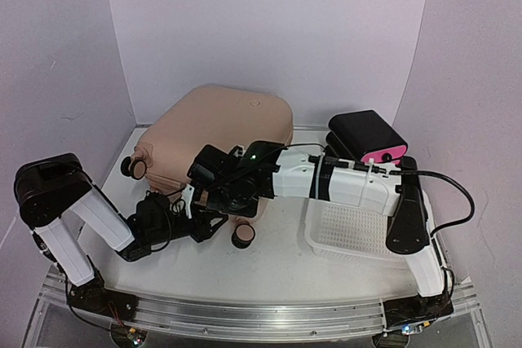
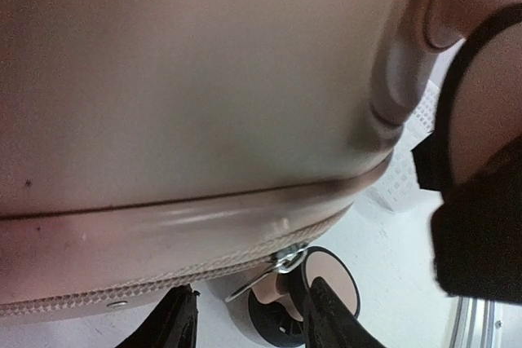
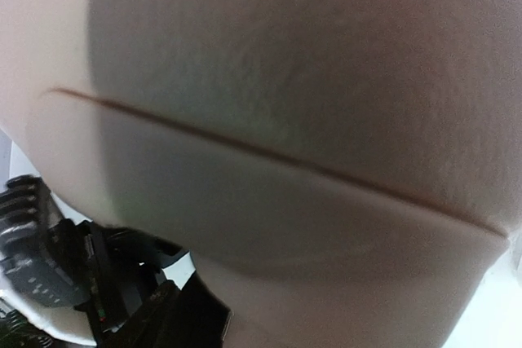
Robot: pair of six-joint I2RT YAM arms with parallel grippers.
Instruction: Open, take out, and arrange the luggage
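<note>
White table [image 1: 277, 270], lilac walls [image 1: 269, 22]; luggage [image 1: 220, 124] closed; left gripper [image 2: 251, 323] parted, right gripper [image 1: 205, 175] unclear.

A pale pink hard-shell suitcase [image 2: 204, 79] fills most of the frame, with a dark seam running across its shell. A ribbed zip band along the lower edge carries a silver metal zip pull [image 2: 281, 261]. The left gripper [image 2: 249, 325] shows two black fingers [image 2: 175, 325] standing apart. The pull hangs between them; contact cannot be determined. A black-and-pink wheel [image 2: 336, 270] sits just behind the right-hand finger. A white perforated plastic basket [image 2: 408, 177] lies beyond.
</note>
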